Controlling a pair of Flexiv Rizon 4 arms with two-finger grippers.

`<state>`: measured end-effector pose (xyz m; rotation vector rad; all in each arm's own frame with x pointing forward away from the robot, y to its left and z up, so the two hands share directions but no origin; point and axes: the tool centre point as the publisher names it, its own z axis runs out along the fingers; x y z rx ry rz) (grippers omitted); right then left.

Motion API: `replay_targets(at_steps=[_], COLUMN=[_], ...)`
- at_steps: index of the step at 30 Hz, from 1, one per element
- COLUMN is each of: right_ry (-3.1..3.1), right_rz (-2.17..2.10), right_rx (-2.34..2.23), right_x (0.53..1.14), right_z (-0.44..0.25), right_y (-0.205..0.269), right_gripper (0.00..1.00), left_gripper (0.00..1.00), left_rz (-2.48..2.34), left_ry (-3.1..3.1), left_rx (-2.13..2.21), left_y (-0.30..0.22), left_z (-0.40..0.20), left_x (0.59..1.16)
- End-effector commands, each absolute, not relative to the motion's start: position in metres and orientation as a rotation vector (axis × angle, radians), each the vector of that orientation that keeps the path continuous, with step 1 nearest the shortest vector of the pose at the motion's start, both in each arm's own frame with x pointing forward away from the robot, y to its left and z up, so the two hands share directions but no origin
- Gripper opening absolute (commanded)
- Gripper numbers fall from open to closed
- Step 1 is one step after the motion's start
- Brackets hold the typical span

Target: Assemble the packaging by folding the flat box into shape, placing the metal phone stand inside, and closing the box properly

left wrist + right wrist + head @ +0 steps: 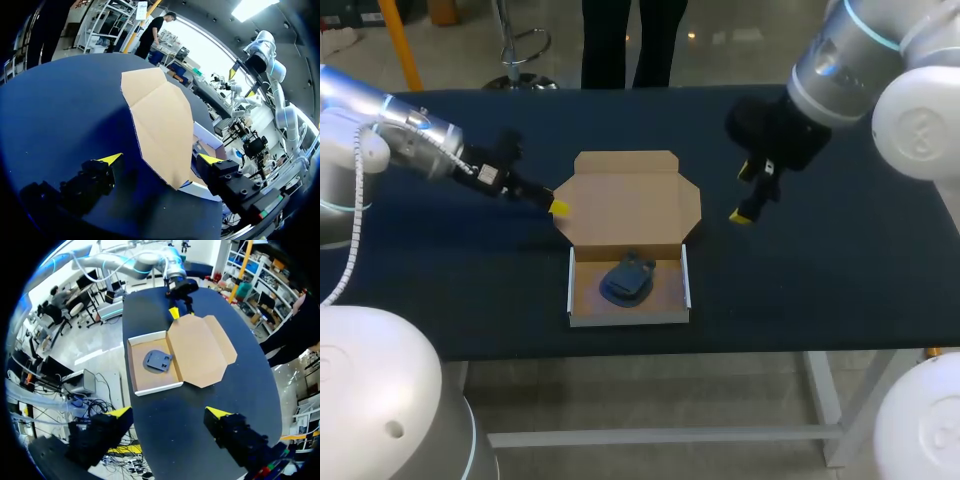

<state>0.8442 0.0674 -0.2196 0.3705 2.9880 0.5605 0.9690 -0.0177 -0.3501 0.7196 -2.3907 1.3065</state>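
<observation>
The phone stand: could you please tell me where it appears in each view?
Head view: phone stand lies in the box tray, beside the open lid.
Left wrist view: not visible; the lid hides the tray's inside.
Right wrist view: in the tray, ahead of the right tool.
Shared landmark: the open lid.

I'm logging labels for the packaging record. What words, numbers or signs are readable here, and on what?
None can be read.
The box and the phone stand show no print.
A pale sticker on the left end effector is too small to read.
</observation>
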Motion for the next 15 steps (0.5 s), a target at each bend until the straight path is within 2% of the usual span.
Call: replay_targets(at_steps=[1,5,15], right_ry=[3.001,3.003,3.007], right_rz=[0.548,0.543,0.541], right_rx=[0.370,0.368,0.355], right_x=[0.848,0.850,0.852], right_z=[-0.218,-0.217,-0.216], right_y=[0.069,0.069,0.070], right_gripper=[1.00,1.00,1.00], left_gripper=[1.00,0.99,0.87], left_rz=[1.311,1.320,1.385], left_ry=[-2.352,-2.355,-2.347], left_rx=[0.667,0.653,0.561], left_y=[-0.027,-0.038,-0.054], left_z=[-0.353,-0.351,-0.348], left_x=[0.971,0.966,0.954])
